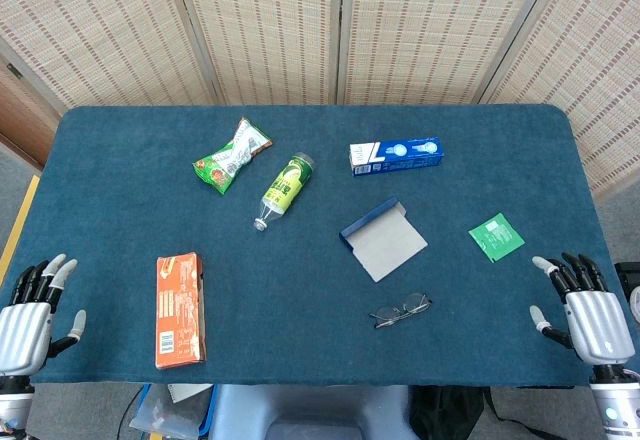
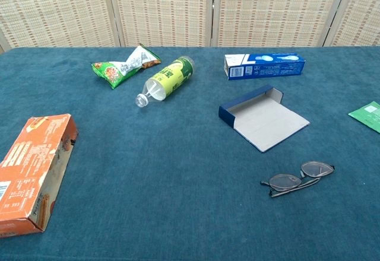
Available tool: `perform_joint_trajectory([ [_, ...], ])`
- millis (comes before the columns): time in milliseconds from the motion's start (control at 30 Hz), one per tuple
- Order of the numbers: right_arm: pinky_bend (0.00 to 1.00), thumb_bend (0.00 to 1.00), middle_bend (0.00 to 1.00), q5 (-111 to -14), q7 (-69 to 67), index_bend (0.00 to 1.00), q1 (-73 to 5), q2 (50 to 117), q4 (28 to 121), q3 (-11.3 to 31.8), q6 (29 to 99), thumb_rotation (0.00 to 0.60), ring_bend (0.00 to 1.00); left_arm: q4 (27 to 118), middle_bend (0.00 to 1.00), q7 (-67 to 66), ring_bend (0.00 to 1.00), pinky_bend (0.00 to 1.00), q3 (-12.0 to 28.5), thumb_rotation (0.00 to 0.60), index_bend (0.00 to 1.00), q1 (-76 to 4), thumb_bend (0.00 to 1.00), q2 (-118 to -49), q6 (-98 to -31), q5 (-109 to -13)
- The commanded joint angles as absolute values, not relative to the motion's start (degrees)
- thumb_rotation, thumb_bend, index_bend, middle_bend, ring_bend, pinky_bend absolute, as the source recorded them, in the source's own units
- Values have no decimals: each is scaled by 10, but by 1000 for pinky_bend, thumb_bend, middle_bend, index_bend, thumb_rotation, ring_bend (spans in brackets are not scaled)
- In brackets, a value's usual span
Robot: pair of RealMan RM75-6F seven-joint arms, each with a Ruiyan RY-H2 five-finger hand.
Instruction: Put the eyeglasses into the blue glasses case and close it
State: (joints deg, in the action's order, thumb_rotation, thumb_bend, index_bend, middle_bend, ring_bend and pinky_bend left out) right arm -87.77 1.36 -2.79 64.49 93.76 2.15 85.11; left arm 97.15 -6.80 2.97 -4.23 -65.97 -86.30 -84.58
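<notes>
The left hand [image 1: 30, 310] rests at the near left edge of the tabletop [image 1: 300, 290], fingers apart, holding nothing; the right hand [image 1: 585, 310] sits at the near right edge, likewise spread and empty. The eyeglasses [image 1: 402, 310] lie folded on the blue cloth, near the front and nearer the right hand. Just behind them the blue glasses case [image 1: 383, 239] lies open, its grey inside up. Farther off are a green packet [image 1: 496, 236], a light bulb box [image 1: 395, 155], a plastic bottle [image 1: 283, 191], a snack bag [image 1: 230, 156] and an orange box [image 1: 180, 308].
</notes>
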Motion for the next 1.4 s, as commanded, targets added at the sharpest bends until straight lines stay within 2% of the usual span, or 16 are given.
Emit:
perform_joint_trajectory([
  [33,69,323,220,-878,14,181,-28,645,938,21,851,600,98,972,0,-69,0,0,30,600,89,-43,424,-660,-862,-845],
  [467,69,324,220,-899,15,181,-29,643,946,17,860,600,108,973,0,-66,0,0,27,600,89,-39,425,-658,-867,-847],
  [667,78,323,228,-922,25,181,-44,648,961,7,840,600,118,972,0,-64,0,0,27,600,89,-39,424,-659,-868,-850],
  [967,78,324,226,-954,71,221,-98,666,973,-1,763,600,117,974,0,-62,0,0,24,600,89,-35,425,-658,-874,-853],
  [1167,69,323,173,-944,113,267,-148,694,969,3,681,600,41,973,0,-59,0,0,23,600,89,-30,424,-657,-879,-853],
  [1400,56,323,155,-925,143,293,-201,746,928,9,601,600,12,968,0,-52,0,0,20,600,89,-22,424,-656,-884,-851],
])
